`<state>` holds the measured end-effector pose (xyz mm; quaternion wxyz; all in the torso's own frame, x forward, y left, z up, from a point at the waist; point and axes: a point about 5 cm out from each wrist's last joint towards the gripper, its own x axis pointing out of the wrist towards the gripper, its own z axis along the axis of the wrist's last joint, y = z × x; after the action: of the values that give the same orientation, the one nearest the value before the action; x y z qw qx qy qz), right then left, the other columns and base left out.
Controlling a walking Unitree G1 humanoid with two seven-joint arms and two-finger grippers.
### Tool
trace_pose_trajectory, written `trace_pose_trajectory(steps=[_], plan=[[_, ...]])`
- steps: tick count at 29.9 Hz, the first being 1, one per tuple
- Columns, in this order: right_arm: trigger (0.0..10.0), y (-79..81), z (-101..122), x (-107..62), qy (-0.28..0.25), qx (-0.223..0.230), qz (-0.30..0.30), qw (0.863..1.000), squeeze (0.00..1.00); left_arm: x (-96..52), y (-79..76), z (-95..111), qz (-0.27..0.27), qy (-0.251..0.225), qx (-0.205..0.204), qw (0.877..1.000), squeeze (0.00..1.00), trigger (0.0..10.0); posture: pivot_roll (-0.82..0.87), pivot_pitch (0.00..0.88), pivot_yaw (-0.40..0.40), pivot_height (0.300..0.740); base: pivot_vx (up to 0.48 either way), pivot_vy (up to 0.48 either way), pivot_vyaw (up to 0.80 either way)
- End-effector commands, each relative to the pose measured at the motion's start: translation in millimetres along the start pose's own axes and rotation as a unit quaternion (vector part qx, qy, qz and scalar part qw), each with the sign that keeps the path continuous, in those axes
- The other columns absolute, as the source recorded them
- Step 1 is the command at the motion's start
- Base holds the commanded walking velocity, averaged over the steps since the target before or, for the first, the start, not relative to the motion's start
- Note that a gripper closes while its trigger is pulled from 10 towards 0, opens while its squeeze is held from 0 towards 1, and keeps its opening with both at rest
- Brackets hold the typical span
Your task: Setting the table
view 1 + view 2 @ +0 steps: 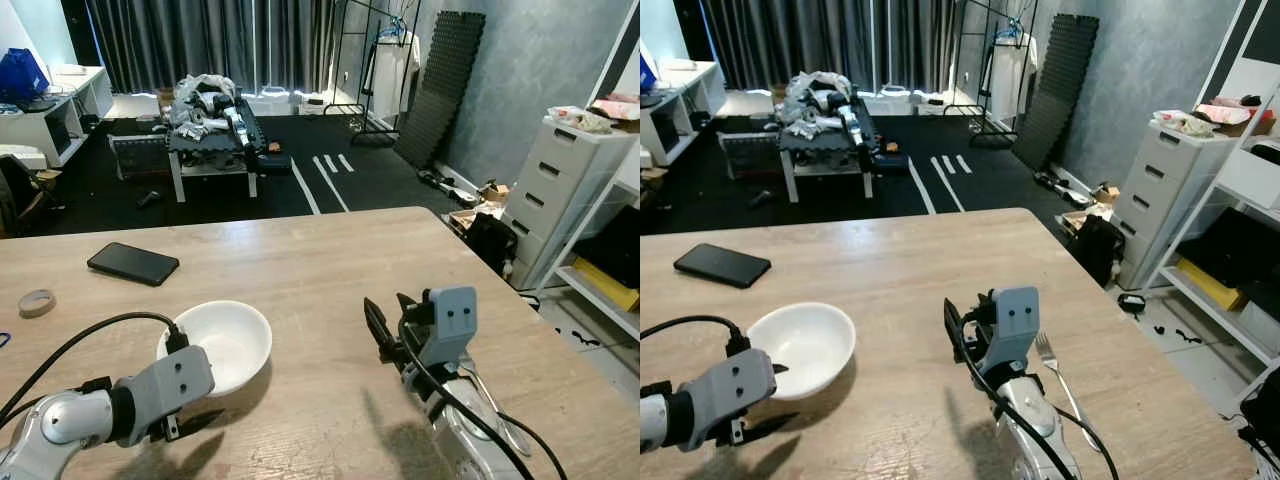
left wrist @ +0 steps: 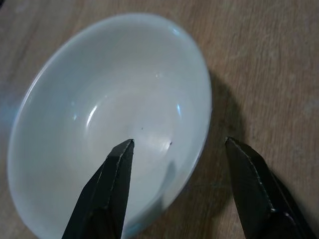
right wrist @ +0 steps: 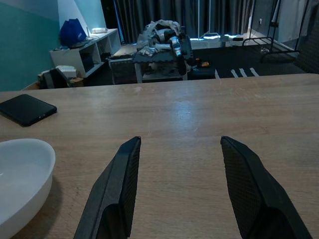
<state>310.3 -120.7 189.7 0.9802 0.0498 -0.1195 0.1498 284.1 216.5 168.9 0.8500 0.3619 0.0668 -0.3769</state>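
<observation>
We count one white bowl (image 1: 222,343), one fork (image 1: 1058,375), one phone (image 1: 132,263); left gripper (image 2: 177,144) straddles the bowl's rim wide open, right gripper (image 3: 180,142) gapes empty too.

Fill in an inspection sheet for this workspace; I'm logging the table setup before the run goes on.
Surface: wooden table, bare grain, no spills seen.
Job's things: white bowl, upright and empty; fork lying flat beside the right arm.
Clutter: black phone and tape roll on the robot's left side of the table.
Grippers: left gripper with jaws open astride the bowl's rim; right gripper with jaws open, holding nothing, low over the table.
Cables: black cable looping along the left arm; another along the right arm.
Surroundings: white drawer unit, low cluttered table, clothes rack.
</observation>
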Motion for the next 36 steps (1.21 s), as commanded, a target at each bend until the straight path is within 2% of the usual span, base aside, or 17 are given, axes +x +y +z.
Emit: trace_pose_trajectory(steps=[1, 3, 4, 17, 21, 25, 32, 33, 34, 36], plan=[[10.0, -0.5, -5, -1.8, 0.01, 0.0, -0.003, 1.0, 0.0, 4.2, -3.1, -4, -0.007, 0.005, -0.002, 1.0, 0.0, 4.0, 0.07, 0.093, 0.04, 0.74, 0.0, 0.0, 0.0], [10.0, -0.5, -5, -1.8, 0.01, 0.0, -0.003, 1.0, 0.0, 5.2, -2.6, -5, -0.005, 0.006, -0.002, 1.0, 0.0, 4.0, 0.07, 0.094, 0.04, 0.74, 0.0, 0.0, 0.0], [10.0, -0.8, -5, -2.0, 0.01, -0.001, -0.004, 1.0, 0.0, 5.9, -2.3, -5, -0.004, 0.005, -0.004, 1.0, 0.0, 0.0, 0.07, 0.094, 0.04, 0.74, 0.0, 0.0, 0.0], [10.0, -1.6, -4, -2.8, 0.01, -0.001, -0.006, 1.0, 0.0, 6.1, -1.5, -1, -0.003, -0.009, 0.008, 1.0, 0.0, 0.0, 0.07, 0.097, 0.038, 0.74, 0.0, 0.0, 0.0], [10.0, -1.3, -4, -2.5, 0.01, -0.001, -0.006, 1.0, 0.0, -6.5, -6.9, -5, -0.05, 0.005, 0.034, 0.998, 0.0, 0.0, 0.07, 0.098, 0.04, 0.74, 0.0, 0.0, 0.0], [10.0, -1.1, -4, -2.2, 0.01, -0.001, -0.006, 1.0, 0.0, -14.1, -8.3, -9, -0.069, 0.016, 0.044, 0.997, 0.0, 0.0, 0.08, 0.096, 0.046, 0.74, 0.0, 0.0, 0.0], [10.0, 0.3, -4, 0.1, 0.006, 0.002, -0.006, 1.0, 0.0, -26.2, -0.3, -9, -0.09, 0.035, 0.087, 0.992, 0.0, 0.0, 0.09, 0.088, 0.045, 0.74, 0.0, 0.0, 0.0], [10.0, 0.7, -3, 0.6, 0.005, 0.002, -0.005, 1.0, 0.0, -26.6, 1.9, -7, -0.089, 0.035, 0.101, 0.99, 0.0, 10.0, 0.09, 0.085, 0.044, 0.74, 0.0, 0.0, 0.0], [10.0, 0.9, -2, 1.5, 0.002, 0.002, -0.003, 1.0, 0.0, -28.1, 4.2, -3, -0.093, 0.033, 0.122, 0.988, 0.0, 10.0, 0.09, 0.083, 0.044, 0.74, 0.0, 0.0, 0.0], [10.0, 1.0, -1, 2.0, 0.0, 0.003, -0.002, 1.0, 0.0, -28.7, 5.2, -1, -0.094, 0.033, 0.138, 0.985, 0.0, 10.0, 0.09, 0.083, 0.044, 0.74, 0.0, 0.0, 0.0]])
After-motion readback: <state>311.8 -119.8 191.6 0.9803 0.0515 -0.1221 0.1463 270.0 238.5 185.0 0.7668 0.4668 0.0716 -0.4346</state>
